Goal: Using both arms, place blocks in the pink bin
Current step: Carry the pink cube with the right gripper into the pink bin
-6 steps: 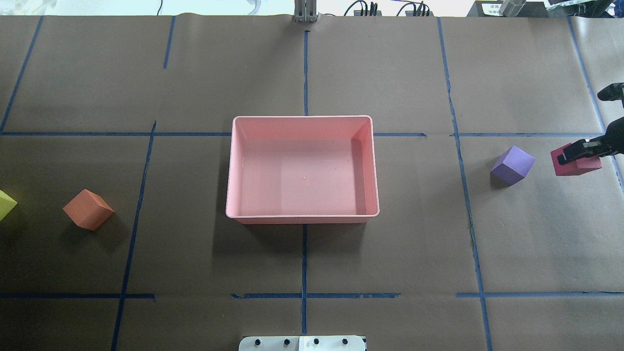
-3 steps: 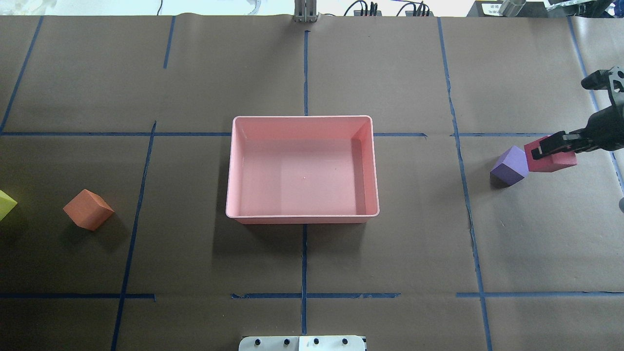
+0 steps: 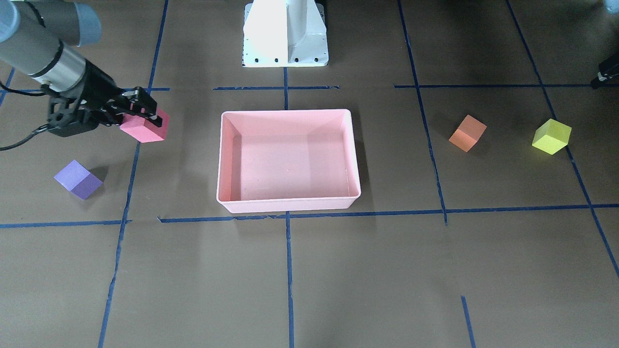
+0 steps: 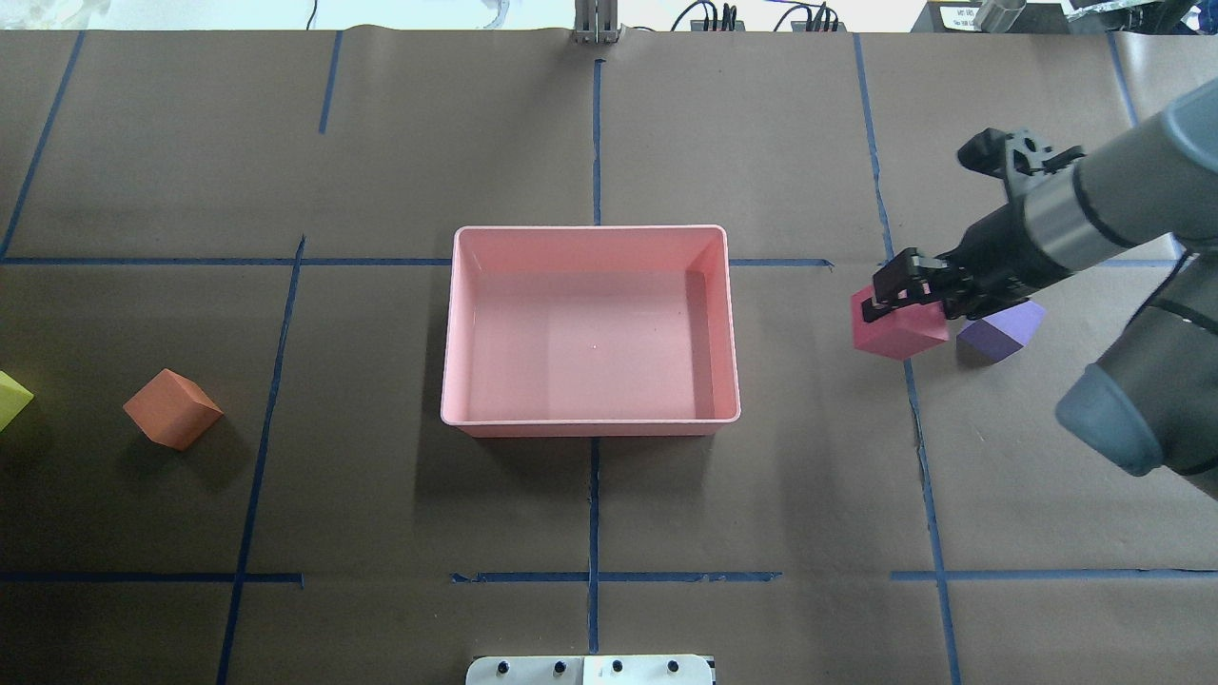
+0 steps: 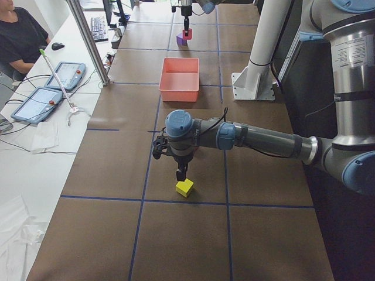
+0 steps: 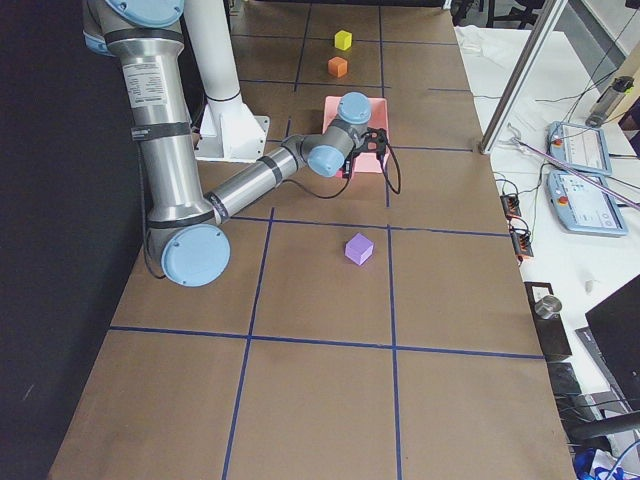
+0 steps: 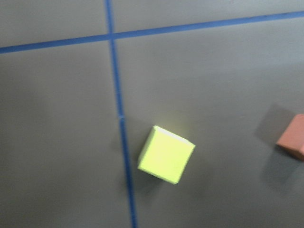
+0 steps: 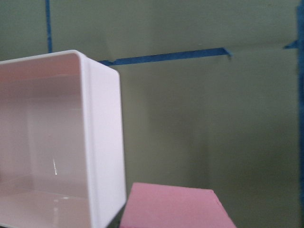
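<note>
Tape lines (image 4: 594, 504) in blue cross the matte brown paper (image 4: 381, 143) that covers the table. Right of centre in the overhead view, the right gripper (image 4: 894, 303) pinches the foam-like red-pink block (image 4: 899, 335) off the paper, overlapping the purple block (image 4: 1004, 335) behind it. The glossy, round-rimmed pink bin (image 4: 447, 323) stands apart at centre. The orange block (image 4: 171, 409) and the yellow-green block (image 4: 8, 400) sit at the left edge. The left gripper (image 5: 181, 174) hangs over the yellow-green block; I cannot tell its finger gap.
</note>
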`<state>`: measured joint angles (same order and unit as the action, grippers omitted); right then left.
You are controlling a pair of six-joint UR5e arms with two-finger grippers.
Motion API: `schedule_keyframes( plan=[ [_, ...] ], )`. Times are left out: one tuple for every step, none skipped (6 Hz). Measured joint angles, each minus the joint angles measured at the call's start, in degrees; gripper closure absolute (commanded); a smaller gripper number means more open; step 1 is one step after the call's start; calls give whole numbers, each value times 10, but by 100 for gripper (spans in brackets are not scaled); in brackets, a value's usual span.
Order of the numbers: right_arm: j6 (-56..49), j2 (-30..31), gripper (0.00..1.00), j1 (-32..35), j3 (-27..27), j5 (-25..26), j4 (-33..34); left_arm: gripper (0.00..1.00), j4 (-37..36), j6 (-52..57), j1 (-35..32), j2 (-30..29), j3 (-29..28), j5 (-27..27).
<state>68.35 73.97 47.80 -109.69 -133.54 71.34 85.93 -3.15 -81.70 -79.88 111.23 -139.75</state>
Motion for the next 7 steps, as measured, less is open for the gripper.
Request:
schedule_keyframes(
  plan=[
    [61,-81,100,-41,16,43,61,0,22,-28,22,-6,-3,-3],
    [108,-146,94,-81,35,103,107,0,41,-52,46,-17,-10,-2],
    [131,-187,1,-106,60,137,122,0,51,-79,75,-34,-16,-1],
    [138,-209,0,-121,84,157,124,0,62,-102,104,-52,-20,0],
    [137,-217,0,-137,99,188,120,0,79,-112,132,-68,-23,2],
    [134,-219,0,-156,106,228,104,0,108,-119,177,-86,-23,27],
    [134,-215,0,-168,105,252,88,0,149,-126,234,-99,-23,77]
  ],
)
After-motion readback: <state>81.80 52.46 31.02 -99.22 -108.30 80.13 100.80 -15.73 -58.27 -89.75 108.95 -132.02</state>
